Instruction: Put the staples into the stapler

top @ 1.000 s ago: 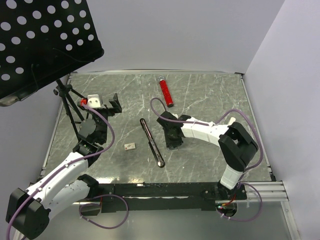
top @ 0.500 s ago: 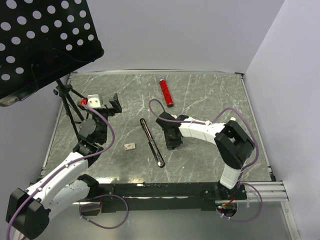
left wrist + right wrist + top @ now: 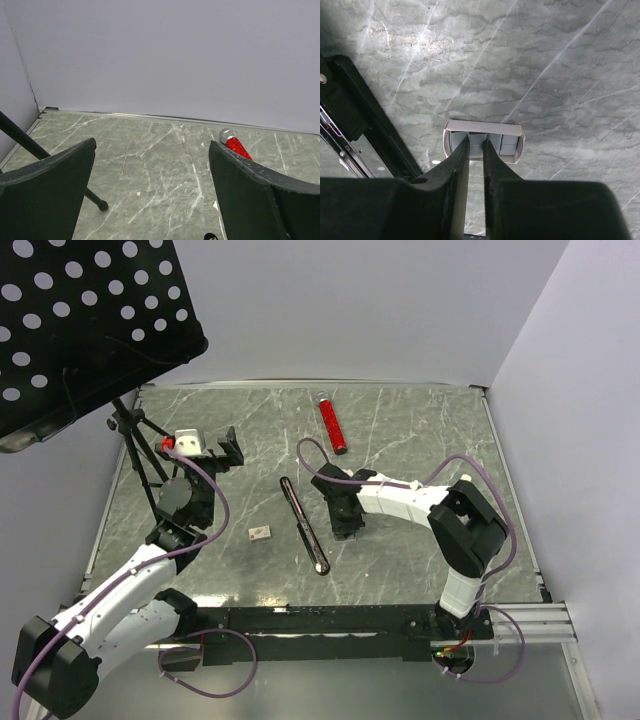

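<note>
where the grey marbled table (image 3: pixel 420 440) meets its near rail, both arm bases sit. right gripper (image 3: pixel 475 142) is low at mid-table, fingers nearly together astride the staples (image 3: pixel 495 141) in a small tray (image 3: pixel 519 146); cannot tell if gripped. only the wrist view shows the tray clearly. stapler (image 3: pixel 303 525) lies open just left, apart. left gripper (image 3: pixel 152 150) is raised, spread wide and holding nothing. red tube (image 3: pixel 332 425) lies near the far wall. bare table to the right.
</note>
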Motion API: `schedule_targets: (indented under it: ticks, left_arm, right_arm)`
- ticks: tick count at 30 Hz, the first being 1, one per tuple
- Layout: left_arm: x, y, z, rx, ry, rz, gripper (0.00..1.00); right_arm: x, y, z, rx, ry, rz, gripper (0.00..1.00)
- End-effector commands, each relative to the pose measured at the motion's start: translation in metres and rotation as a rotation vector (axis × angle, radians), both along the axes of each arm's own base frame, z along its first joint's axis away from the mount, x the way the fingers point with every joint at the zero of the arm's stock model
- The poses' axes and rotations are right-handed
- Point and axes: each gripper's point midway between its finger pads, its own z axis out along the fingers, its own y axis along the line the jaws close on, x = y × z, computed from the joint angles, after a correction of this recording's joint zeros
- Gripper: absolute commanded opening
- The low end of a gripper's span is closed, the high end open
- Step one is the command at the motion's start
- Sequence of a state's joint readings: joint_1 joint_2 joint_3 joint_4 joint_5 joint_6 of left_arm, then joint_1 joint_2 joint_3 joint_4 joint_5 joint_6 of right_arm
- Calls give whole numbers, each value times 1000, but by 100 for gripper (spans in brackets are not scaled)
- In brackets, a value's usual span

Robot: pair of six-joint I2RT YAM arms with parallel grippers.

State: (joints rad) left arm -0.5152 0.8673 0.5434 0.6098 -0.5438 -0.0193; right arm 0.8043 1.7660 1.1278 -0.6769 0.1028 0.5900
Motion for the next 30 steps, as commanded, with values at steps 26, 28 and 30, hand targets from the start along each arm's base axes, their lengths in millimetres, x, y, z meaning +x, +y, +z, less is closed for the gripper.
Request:
schedule_targets:
  ticks: [26, 28, 30]
  left_arm:
    - [-5, 1, 15, -27, -56, -4, 99]
    - [-5, 1, 13, -25, -52, -6, 99]
    - [-5, 0, 13, -26, -52, -6, 99]
  right_arm:
    - [-9, -79, 31, -87, -62, -134, 12]
    - [-15, -88, 22, -95, -49, -154, 12]
    - [-21, -95, 13, -102, -29, -170, 12]
